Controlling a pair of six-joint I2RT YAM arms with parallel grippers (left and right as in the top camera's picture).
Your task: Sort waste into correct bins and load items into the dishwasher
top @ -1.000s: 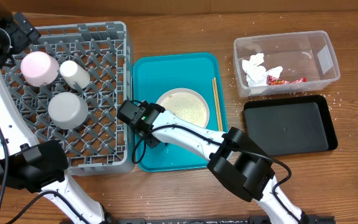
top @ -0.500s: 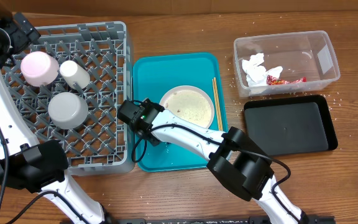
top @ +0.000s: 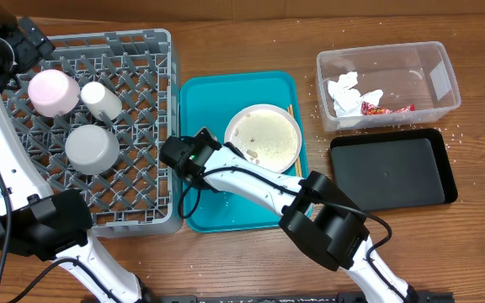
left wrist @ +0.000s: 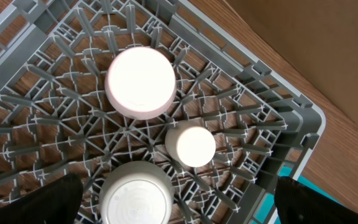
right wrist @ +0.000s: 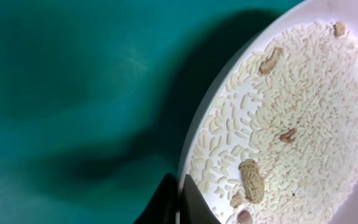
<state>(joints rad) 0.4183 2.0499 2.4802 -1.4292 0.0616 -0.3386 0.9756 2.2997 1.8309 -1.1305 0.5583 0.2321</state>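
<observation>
sliding right and toward the far edge of the teal tray (top: 226,93), the large white plate (top: 263,137) is now sitting further from the dish rack (top: 141,181) than a second ago, and its right rim is now covering the middle of the chopsticks (top: 290,111). the right gripper (top: 221,152) is pinching the plate's near-left rim with its jaws pressed together. in the wrist view the dark fingertips (right wrist: 165,202) are meeting on the white rim, with the rice scraps (right wrist: 303,112) spreading up and to the right of them across the plate. to this gripper's left, bare teal floor is lying open up to the tray's left wall, which is sitting just beside the rack. past the tray's right edge, the clear tub (top: 436,84) and the black tray (top: 390,172) are lying well apart from the gripper. the left gripper (left wrist: 179,198) is hanging spread wide over the rack's far corner, with the pink dish (left wrist: 140,81), white cup (left wrist: 190,146) and grey bowl (left wrist: 135,199) below it.
</observation>
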